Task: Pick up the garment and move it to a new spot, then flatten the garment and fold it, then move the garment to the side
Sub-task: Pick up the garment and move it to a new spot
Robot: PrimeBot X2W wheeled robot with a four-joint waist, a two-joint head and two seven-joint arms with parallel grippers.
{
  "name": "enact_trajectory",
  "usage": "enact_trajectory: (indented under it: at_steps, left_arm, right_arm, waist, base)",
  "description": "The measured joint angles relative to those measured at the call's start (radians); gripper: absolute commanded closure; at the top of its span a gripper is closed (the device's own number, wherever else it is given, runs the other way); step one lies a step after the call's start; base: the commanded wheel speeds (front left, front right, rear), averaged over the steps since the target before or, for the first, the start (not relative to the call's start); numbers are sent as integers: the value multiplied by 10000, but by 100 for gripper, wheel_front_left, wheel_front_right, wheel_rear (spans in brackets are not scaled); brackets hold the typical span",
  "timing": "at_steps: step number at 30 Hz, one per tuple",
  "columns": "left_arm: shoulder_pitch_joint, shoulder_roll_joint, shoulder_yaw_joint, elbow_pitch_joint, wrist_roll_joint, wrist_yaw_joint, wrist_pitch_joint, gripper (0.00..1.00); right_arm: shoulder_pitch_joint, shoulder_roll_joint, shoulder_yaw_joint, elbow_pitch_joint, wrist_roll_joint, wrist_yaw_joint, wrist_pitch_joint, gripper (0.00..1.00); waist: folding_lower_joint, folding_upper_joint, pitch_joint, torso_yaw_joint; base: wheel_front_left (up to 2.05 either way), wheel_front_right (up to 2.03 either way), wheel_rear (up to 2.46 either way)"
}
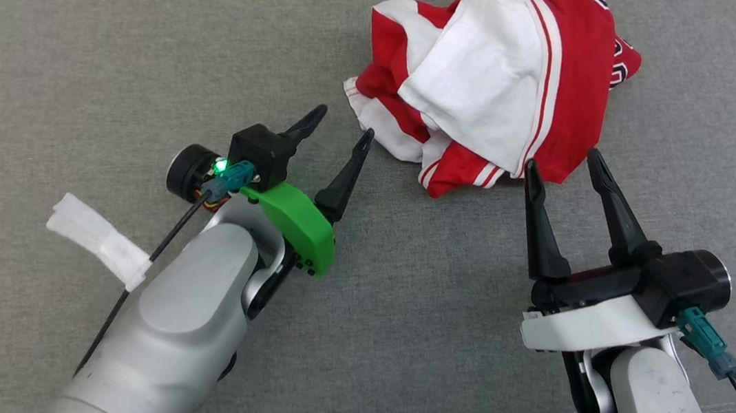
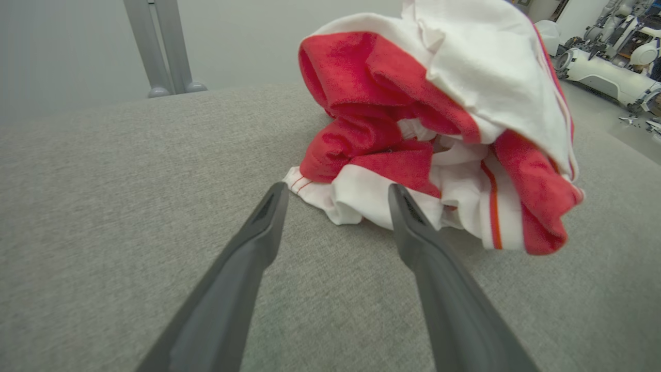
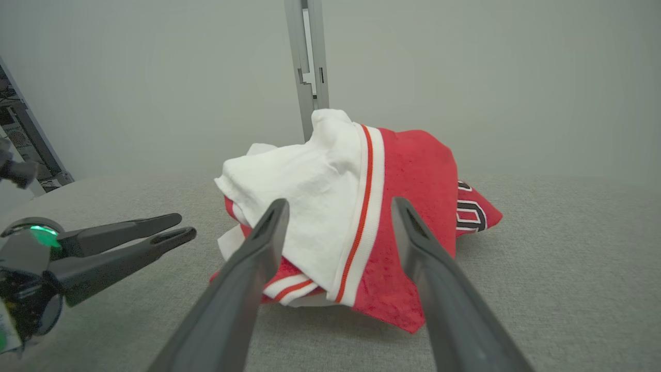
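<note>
The garment (image 1: 493, 82) is a red and white jersey, crumpled in a heap on the grey cloth surface at the upper middle of the head view. My left gripper (image 1: 343, 122) stands open just left of the heap's near-left hem, its fingertips short of the cloth. My right gripper (image 1: 564, 158) is open too, its tips at the heap's near edge, nothing held. In the left wrist view the garment (image 2: 439, 124) lies just beyond the open left gripper (image 2: 338, 191). In the right wrist view the garment (image 3: 356, 206) sits ahead of the open right gripper (image 3: 338, 206).
The grey fabric surface (image 1: 83, 28) spreads wide to the left and right of the heap. A white tag (image 1: 101, 238) hangs on the left arm's cable. A grey post (image 3: 307, 62) stands behind the surface. The left gripper (image 3: 178, 227) shows at the right wrist view's left.
</note>
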Motion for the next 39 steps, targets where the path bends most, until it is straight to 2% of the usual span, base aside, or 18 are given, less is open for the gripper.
enact_trajectory:
  at_steps: [11, 12, 13, 19, 25, 30, 33, 39]
  left_arm:
    - [-1097, 42, -853, 949, -640, -8, 0, 0]
    - [-1124, 79, -918, 890, -640, -6, 0, 46]
    - [-1162, 127, -972, 763, -660, -8, 0, 100]
    - [-1039, 522, -769, -673, -612, -10, 2, 100]
    - [-178, 767, 445, -3058, 52, -12, 0, 100]
    - [275, 1091, 1371, -4665, 548, -12, 0, 100]
    - [494, 1398, 1871, -5302, 702, -12, 0, 100]
    - [740, 2497, 3154, -5820, 955, 6, 0, 100]
  right_arm:
    - [-250, 6, -2, -219, 115, 0, 0, 0]
    - [-265, 6, -4, -232, 128, 2, 0, 0]
    - [-272, 8, -4, -240, 132, 0, 0, 0]
    - [-255, 8, -102, -167, 169, 0, 0, 0]
    - [-22, 10, -61, -27, 169, 0, 0, 0]
    - [125, 15, 176, 44, 219, 0, 0, 0]
    - [306, 15, 272, 82, 267, 2, 0, 0]
    - [648, 15, 268, 90, 290, 2, 0, 0]
  waist:
    - [1, 0, 998, -631]
    - [1, 0, 1044, -656]
    - [0, 0, 1093, -682]
    - [1, 0, 1012, -642]
    - [1, 0, 576, -298]
    - [1, 0, 54, 286]
    - [1, 0, -250, 669]
    - [1, 0, -802, 1437]
  base:
    - [0, 0, 0]
    - [0, 0, 0]
    - [0, 0, 0]
    - [0, 0, 0]
    - [0, 0, 0]
    - [0, 0, 0]
    - [0, 0, 0]
    - [0, 0, 0]
